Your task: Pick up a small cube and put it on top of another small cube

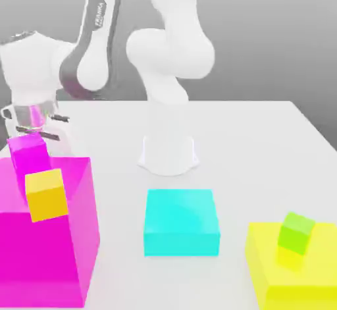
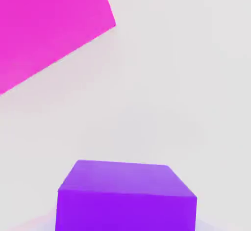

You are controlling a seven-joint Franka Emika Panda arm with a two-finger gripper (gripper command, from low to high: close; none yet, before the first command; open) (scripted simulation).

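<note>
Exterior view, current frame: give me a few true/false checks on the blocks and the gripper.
1. The gripper is shut on the small purple cube. True.
2. A small orange-yellow cube rests on the large magenta block. True.
3. The cyan block carries a small cube. False: its top is bare.
4. The small green cube sits on the white table. False: it sits on the yellow block.
5. The cyan block lies between the magenta and yellow blocks. True.
</note>
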